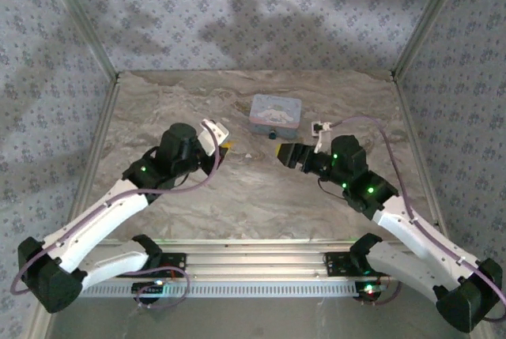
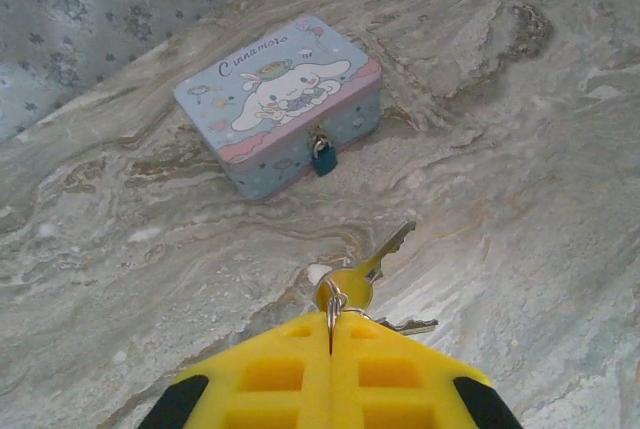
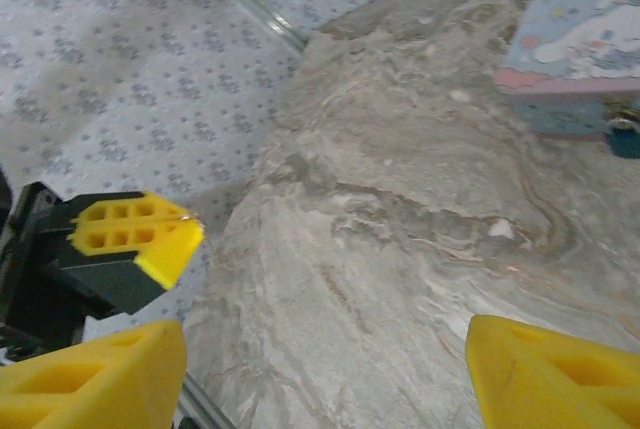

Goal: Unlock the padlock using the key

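The left gripper is pressed together, and the key is pinched only at its ring and the edge of its golden head. The blade therefore sticks out forward and to the right, tilted and not in line with the fingers. With such a thin hold, the key could be turned or pushed back when its tip meets the lock, and then the keyhole would be missed or the key dropped on the table. A second key is carried on the same ring, just beside the first, and it could be caught against the tin. The padlock is found further ahead, hung on the clasp at the front wall of the tin, well apart from the key tip; its keyhole cannot be made out. As the padlock is very small and seems to hang loose, it is likely to be swung aside when pressed, and the tin could be shoved along the table if it is not held. The right gripper is spread wide with nothing between its fingers, near the tin on the other side but not touching it. Only bare table is seen between the key and the padlock.
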Motion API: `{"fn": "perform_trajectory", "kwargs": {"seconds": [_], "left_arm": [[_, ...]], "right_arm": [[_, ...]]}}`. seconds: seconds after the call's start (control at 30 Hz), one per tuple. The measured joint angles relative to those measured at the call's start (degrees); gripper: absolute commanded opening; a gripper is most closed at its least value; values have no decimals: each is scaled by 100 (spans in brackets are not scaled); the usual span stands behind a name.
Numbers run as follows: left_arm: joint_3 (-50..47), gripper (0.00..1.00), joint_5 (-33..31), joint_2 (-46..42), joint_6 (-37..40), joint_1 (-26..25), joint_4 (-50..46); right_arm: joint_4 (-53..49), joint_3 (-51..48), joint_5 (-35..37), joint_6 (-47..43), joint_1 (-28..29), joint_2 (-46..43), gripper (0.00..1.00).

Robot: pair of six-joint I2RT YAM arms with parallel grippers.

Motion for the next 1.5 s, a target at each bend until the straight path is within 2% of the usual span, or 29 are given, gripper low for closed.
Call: {"fn": "perform_trajectory", "kwargs": {"seconds": [0.23,0.4,0.57,0.8,1.13,1.4,1.5], "left_arm": [[-22,0,-400,-306,-201,-70,76],[-20,0,-540,-446,-599,-70,-2],[-17,0,-688,-514,-1141,-70,-96],[28,0,-820,-393,-1764,-70,-203],[313,0,-835,-313,-2468,-70,-280],[514,0,-505,-151,-2861,-70,-428],[514,0,-396,-129,-2979,-70,-496]], "right_arm": [[538,66,33,-352,787,472,70],[680,240,247,-590,1204,868,60],[973,240,590,-544,1231,1001,52],[1281,323,723,-518,1231,1421,49],[1716,852,289,-520,1241,2251,46],[2004,1008,24,-520,1303,2505,45],[1987,1180,4,-588,1357,2599,42]]}}
